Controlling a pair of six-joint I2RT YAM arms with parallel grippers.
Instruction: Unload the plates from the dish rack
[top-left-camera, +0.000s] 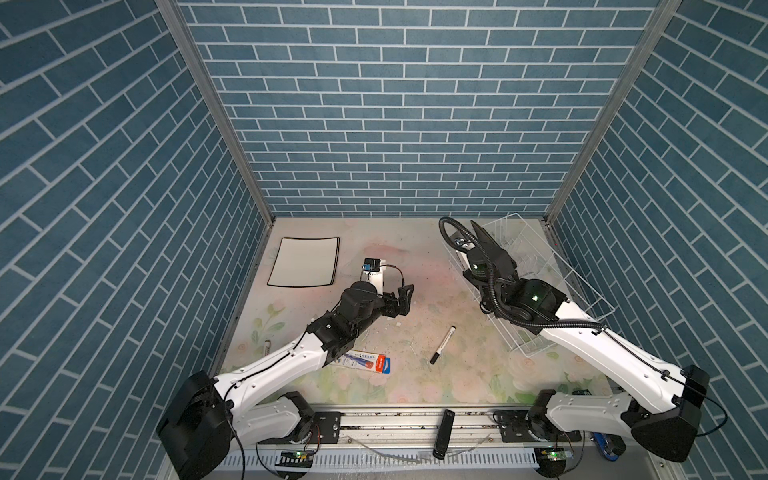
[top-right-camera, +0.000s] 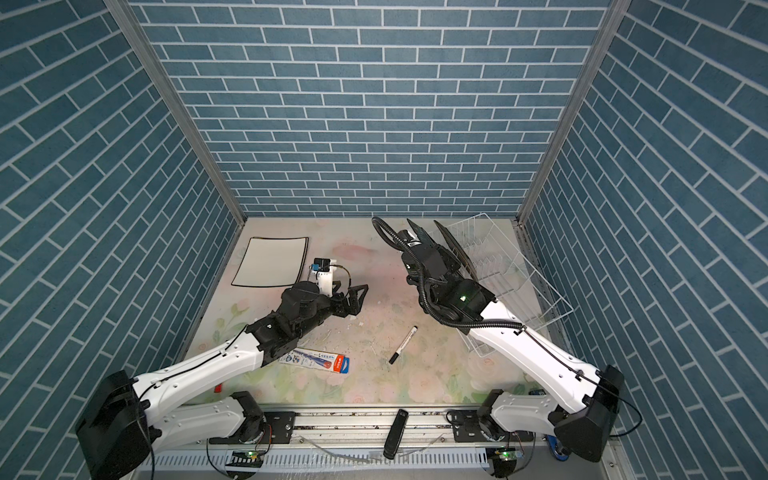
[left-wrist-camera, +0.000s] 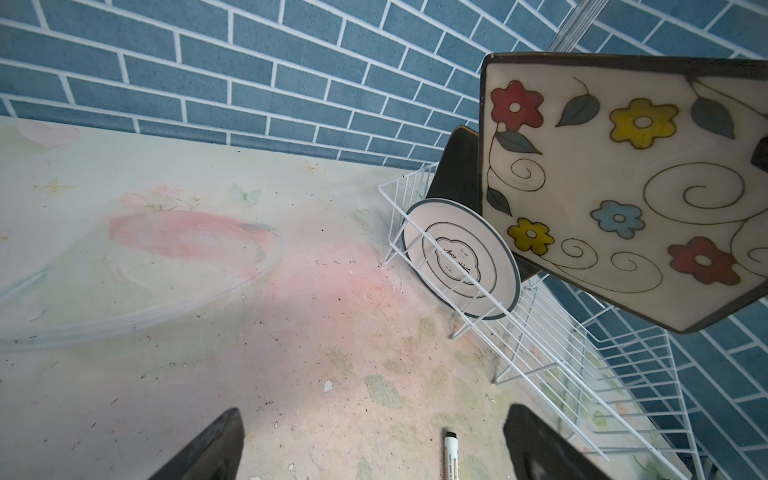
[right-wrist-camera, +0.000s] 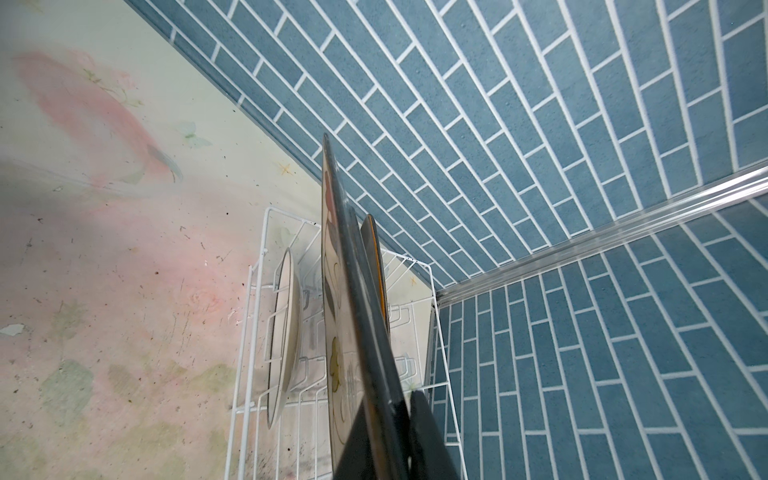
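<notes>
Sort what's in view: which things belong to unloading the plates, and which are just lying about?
Job: rack; flowered plate, in the right gripper; round plate and black plate in the rack; white plate flat on the table.
Lying about: marker; pen packet; black stick on the front rail.

Top views high, looking down on table (top-left-camera: 415, 257); wrist views low, close, both share dish rack (left-wrist-camera: 623, 374); right probably nearer.
</notes>
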